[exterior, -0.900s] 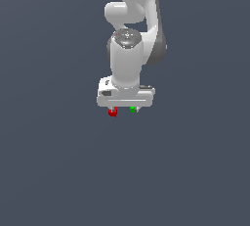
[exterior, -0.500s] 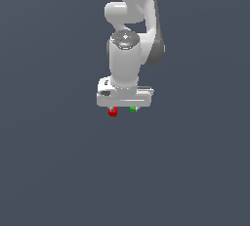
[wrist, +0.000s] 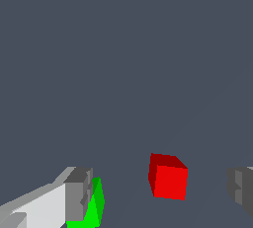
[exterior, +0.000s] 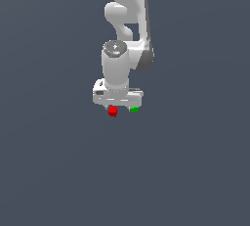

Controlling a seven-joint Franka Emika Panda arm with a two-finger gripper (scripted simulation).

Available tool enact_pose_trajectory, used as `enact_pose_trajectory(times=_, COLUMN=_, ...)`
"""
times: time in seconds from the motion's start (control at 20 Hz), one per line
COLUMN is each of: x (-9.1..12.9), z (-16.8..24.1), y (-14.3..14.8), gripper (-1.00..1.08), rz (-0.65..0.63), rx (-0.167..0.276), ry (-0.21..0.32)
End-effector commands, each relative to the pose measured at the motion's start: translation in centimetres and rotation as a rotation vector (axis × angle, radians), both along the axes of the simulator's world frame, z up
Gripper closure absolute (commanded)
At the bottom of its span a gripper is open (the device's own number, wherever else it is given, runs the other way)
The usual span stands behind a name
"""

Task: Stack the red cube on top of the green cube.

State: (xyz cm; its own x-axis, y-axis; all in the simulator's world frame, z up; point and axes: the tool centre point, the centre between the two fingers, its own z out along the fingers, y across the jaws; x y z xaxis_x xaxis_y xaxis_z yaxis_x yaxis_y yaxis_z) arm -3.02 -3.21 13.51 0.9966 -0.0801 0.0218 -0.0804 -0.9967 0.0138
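No readable text, labels, brands, numbers or signs anywhere: none in either view.

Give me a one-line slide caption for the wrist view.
Open gripper straddling the red cube, green cube just outside one finger.

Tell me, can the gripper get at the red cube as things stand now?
Probably yes: the red cube lies between the open gripper's fingers, untouched, nothing over it. The green cube sits just outside one finger.
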Motion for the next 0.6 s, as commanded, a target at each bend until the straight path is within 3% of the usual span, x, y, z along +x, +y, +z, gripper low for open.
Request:
enact_pose_trajectory(times=0.0, x=-1.4, z=-1.6, y=-0.9, gripper=-0.92, rz=-0.031, rx=0.003, ry=0.005)
enact_pose_trajectory(times=0.55, x=-5.6, z=-6.1, y=-3.3, gripper=-0.92, rz=-0.117, rx=0.014, ry=0.019)
